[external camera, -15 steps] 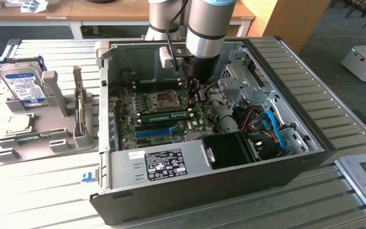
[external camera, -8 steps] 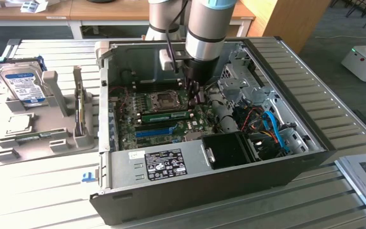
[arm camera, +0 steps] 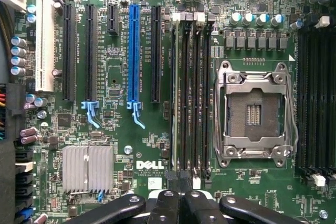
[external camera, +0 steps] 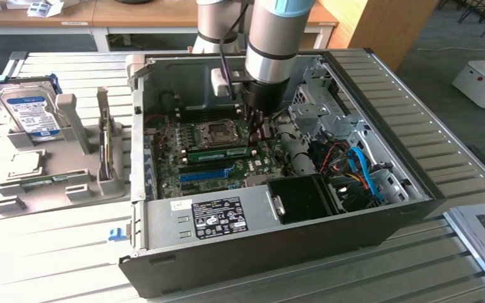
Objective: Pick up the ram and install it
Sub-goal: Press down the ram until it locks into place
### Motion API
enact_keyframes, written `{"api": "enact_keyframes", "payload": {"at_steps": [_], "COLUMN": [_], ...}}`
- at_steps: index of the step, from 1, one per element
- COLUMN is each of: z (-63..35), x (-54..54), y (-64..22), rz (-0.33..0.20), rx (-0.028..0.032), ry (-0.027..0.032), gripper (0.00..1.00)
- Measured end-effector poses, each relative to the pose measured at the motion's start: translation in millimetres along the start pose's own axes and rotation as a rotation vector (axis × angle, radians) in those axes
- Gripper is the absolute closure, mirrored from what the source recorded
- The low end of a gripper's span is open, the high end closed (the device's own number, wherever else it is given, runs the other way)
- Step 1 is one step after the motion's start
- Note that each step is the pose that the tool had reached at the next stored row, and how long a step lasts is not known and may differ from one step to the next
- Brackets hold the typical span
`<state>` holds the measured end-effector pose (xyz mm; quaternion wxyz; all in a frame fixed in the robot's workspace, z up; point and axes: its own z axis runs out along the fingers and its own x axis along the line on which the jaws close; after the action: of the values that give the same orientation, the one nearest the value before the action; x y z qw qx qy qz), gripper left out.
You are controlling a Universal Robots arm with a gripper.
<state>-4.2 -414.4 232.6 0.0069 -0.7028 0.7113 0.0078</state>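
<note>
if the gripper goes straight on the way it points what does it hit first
Probably the end of the ram, seated among the memory slots under the gripper; depth unclear.

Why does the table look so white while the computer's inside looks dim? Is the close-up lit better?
Exterior view: strong light washes out the table on that view's left, while the case walls shade its interior. Wrist view: the motherboard is evenly lit, with mild glints on the heatsink.
</note>
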Motion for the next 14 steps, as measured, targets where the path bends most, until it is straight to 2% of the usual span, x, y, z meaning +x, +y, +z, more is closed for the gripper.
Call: {"api": "enact_keyframes", "payload": {"at_steps": [14], "z": [2.1], "x": [-1.3], "y": [0.0], "rz": [0.000], "rx": [0.0000], "ry": [0.0001], "gripper": [0.90]}}
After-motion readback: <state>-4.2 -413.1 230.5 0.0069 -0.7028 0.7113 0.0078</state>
